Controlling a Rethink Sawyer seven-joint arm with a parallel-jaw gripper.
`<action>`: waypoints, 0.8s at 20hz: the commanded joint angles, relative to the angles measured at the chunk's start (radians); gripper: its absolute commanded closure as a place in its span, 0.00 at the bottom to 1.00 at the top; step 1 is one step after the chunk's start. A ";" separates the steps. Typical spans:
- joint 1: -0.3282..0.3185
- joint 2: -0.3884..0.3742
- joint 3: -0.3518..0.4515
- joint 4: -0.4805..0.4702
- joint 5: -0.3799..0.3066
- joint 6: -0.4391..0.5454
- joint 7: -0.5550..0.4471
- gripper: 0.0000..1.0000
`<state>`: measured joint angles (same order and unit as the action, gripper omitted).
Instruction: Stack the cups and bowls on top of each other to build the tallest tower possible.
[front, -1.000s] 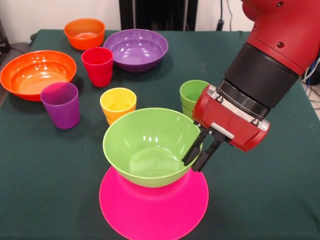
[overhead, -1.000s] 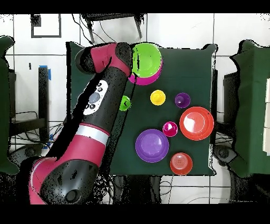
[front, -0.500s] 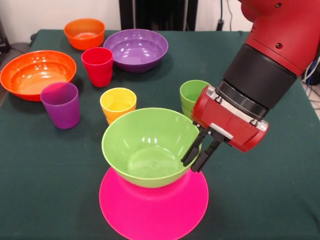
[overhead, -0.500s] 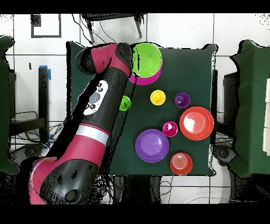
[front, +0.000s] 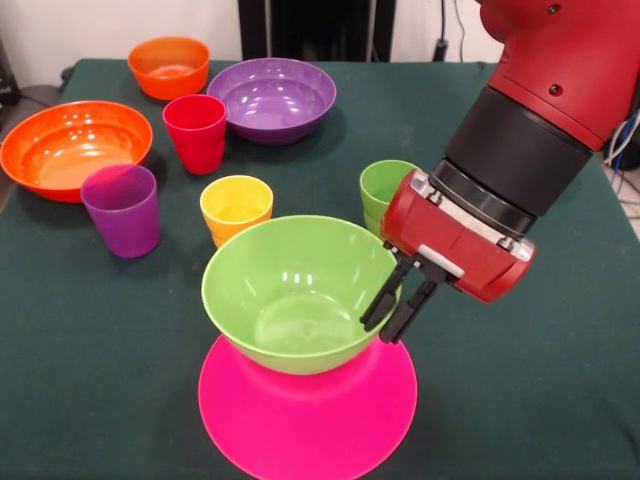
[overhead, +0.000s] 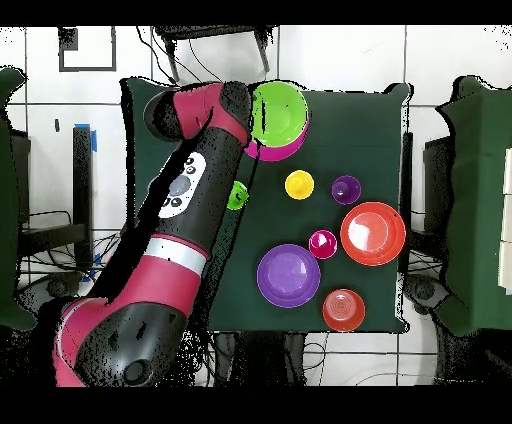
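Your red gripper (front: 392, 312) pinches the rim of the glossy light green plastic bowl (front: 290, 295) | bowl has edged left above the upturned pink bowl (front: 310, 415) | placement nearly done

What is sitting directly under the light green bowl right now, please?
The upturned pink bowl lies under the light green bowl, whose rim the gripper pinches. Whether the two bowls touch is hidden.

Red arm (front: 560, 60), black collar, red tool (front: 392, 312) housing.
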<state>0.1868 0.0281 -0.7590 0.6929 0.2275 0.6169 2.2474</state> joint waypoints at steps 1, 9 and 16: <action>0.006 -0.057 0.107 0.086 -0.014 -0.038 0.103 1.00; 0.008 -0.059 0.106 0.085 -0.012 -0.038 0.106 1.00; 0.013 -0.063 0.106 0.095 -0.023 -0.075 0.111 1.00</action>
<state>0.1868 -0.0224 -0.7585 0.7219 0.2275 0.6106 2.2474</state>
